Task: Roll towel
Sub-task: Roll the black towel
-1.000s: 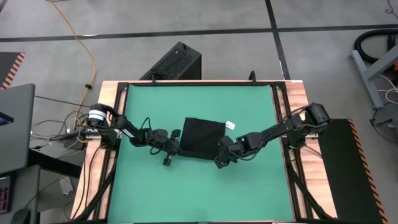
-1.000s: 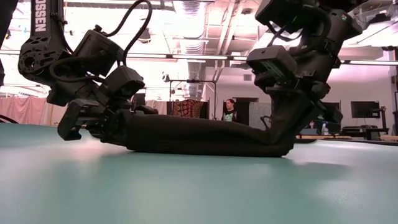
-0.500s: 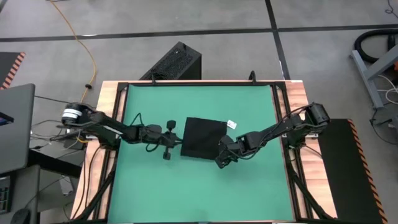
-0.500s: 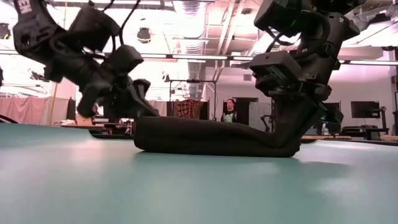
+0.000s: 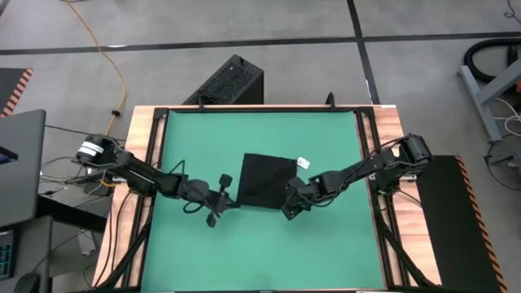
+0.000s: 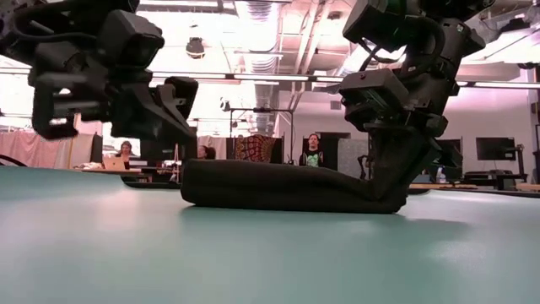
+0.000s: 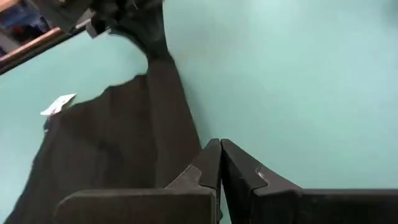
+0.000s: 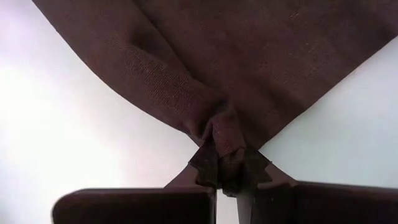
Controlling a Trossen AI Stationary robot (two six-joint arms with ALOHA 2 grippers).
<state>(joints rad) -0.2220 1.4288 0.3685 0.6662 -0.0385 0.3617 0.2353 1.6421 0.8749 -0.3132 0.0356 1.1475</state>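
The towel (image 5: pixel 264 180) lies near the middle of the green mat (image 5: pixel 326 244) on the worktop, a black cloth with its white tag (image 5: pixel 302 163) at the far right corner. Its near edge is already turned over into a low roll (image 6: pixel 278 187) whose long axis runs left to right across the mat, parallel to the front edge.

The right gripper (image 5: pixel 291 208) sits at the roll's right end, its fingers pressed together on a bunched corner of the cloth; the right wrist view shows fabric pinched between the fingertips (image 8: pixel 214 168). In the low view that end of the roll is pulled up slightly under the gripper.

The left gripper (image 5: pixel 216 203) hangs just off the roll's left end, beside the towel and not touching it, raised above the mat in the low view. Its fingers (image 7: pixel 211 165) are pressed together and hold nothing.

So the left end of the roll lies to the right of the left gripper, close by, and that arm is the nearer one to it. To roll on evenly, the left gripper would probably need to spread and take that free end, otherwise the roll may skew about the pinched right end.

No containers are in view.
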